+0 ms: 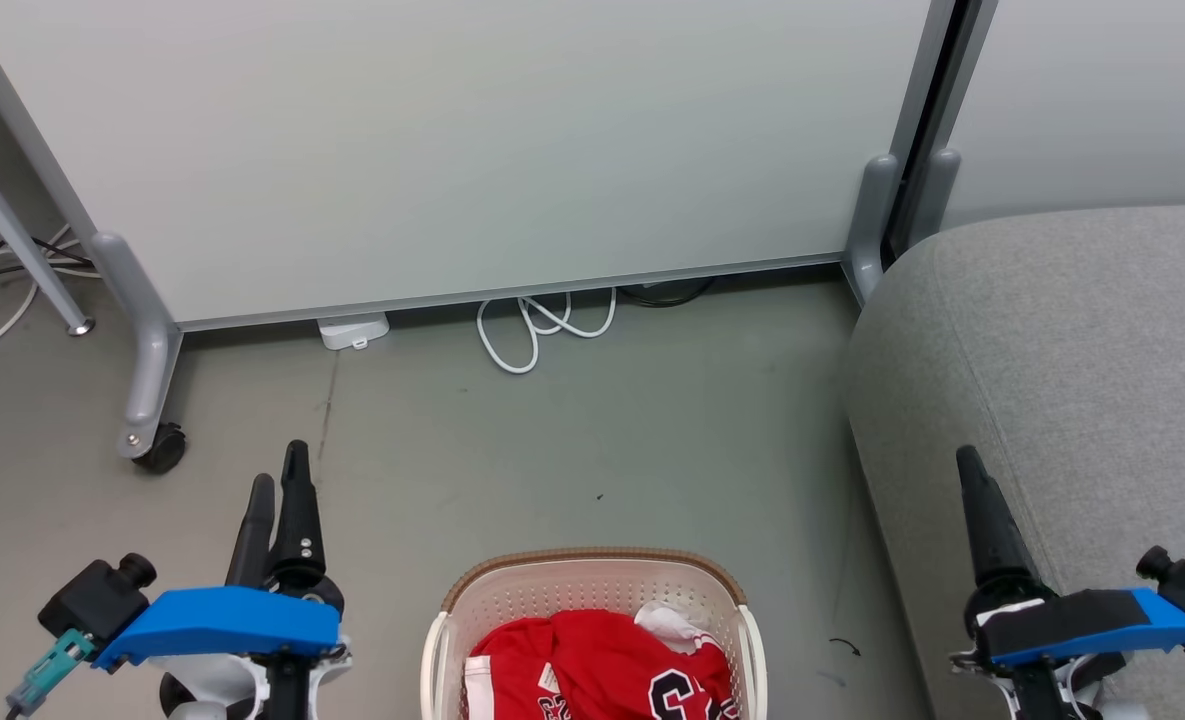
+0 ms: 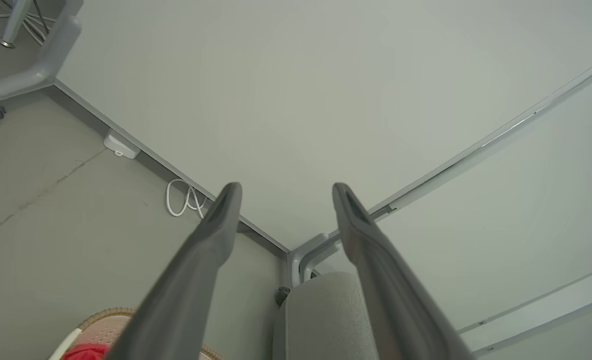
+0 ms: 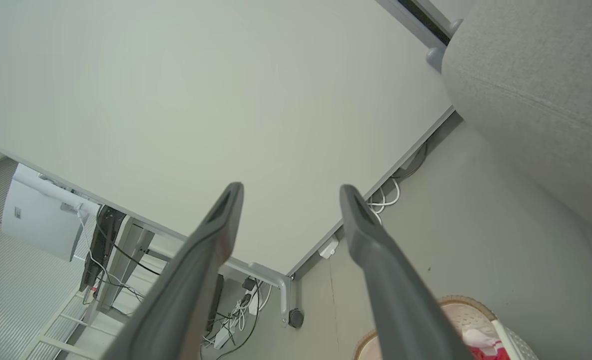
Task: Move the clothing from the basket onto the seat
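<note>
Red clothing (image 1: pixel 592 655) lies in 1 basket (image 1: pixel 552 592) near 1 grey seat (image 1: pixel 1072 330).

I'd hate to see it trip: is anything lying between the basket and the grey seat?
In the head view, just bare floor between the basket and the seat, apart from one small dark curled mark on it.

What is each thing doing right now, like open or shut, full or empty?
left gripper, open, holding nothing.
right gripper, open, holding nothing.
basket, upright on the floor, clothing inside.
clothing, crumpled in the basket.
seat, no clothing on the part in view.
white cable, looped on the floor.
</note>
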Motion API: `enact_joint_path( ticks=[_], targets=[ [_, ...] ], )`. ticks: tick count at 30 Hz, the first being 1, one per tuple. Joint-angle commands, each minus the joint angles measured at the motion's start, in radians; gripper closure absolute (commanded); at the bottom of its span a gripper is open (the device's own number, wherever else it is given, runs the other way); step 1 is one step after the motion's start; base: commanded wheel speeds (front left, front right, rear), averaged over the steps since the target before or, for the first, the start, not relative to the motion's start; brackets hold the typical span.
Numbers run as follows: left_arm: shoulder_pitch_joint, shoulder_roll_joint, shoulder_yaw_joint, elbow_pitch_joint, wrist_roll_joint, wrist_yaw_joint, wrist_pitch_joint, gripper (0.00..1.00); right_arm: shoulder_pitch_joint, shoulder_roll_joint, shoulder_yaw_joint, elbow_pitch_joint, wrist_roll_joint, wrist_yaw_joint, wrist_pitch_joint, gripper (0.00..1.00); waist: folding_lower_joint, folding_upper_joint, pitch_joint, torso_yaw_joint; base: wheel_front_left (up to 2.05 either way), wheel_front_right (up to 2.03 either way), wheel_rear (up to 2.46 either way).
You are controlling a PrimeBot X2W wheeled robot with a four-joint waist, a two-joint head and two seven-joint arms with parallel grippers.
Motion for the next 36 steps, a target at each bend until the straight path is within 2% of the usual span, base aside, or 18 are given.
enact_joint_path(
  ticks=[1, 15, 36],
  targets=[
    [-0.027, 0.007, -0.008, -0.018, 0.031, 0.004, -0.010, 0.00, -0.029, -0.006, 0.007, -0.016, -0.028, 0.002, -0.009, 0.00, 0.0000, -0.0001, 0.000, 0.000, 0.00, 0.00, 0.00],
    [-0.039, 0.008, -0.054, -0.011, 0.252, 0.018, -0.055, 0.00, -0.030, -0.007, 0.035, -0.029, -0.234, 0.003, -0.054, 0.00, 0.0000, -0.0001, 0.005, 0.007, 0.00, 0.00, 0.00],
    [-0.054, 0.009, -0.111, -0.012, 0.496, 0.038, -0.112, 0.00, -0.039, -0.009, 0.054, -0.026, -0.479, 0.003, -0.111, 0.00, 0.0000, -0.0001, 0.014, 0.017, 0.00, 0.00, 0.00]
  ],
)
